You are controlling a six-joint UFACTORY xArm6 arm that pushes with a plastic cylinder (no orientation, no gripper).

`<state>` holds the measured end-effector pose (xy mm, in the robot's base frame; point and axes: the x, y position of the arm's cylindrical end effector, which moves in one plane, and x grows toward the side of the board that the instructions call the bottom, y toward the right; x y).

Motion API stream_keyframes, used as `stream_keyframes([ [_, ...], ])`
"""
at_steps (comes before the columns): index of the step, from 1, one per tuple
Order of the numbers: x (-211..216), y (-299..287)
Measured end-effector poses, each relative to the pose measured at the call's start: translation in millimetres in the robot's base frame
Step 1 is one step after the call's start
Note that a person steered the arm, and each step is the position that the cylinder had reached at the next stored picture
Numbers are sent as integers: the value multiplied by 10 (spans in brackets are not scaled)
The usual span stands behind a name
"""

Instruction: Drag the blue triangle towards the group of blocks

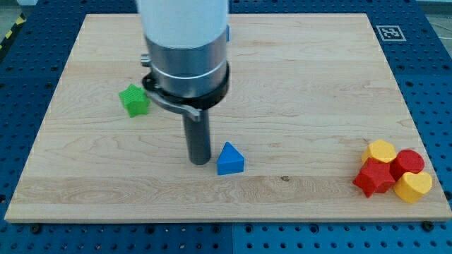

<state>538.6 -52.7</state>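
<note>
Blue triangle point(230, 159) sits just beside my tip point(199, 162), on its view-right side. Tip holds nothing and appears short of contact, standing opposite the red-and-yellow group of blocks point(393, 175), apparently so a push drives rightward.

The wooden board point(282, 77) carries a green block point(133, 99), a blue triangle point(229, 159), and clustered red and yellow blocks point(393, 171).

A green star-shaped block point(133, 99) lies alone on the wooden bench point(296, 92) toward the view's left; a printed marker tag point(390, 32) lies just beyond the bench's top-right corner.
</note>
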Motion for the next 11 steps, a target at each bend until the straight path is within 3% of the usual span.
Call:
stream_keyframes([
  [11,223,1220],
])
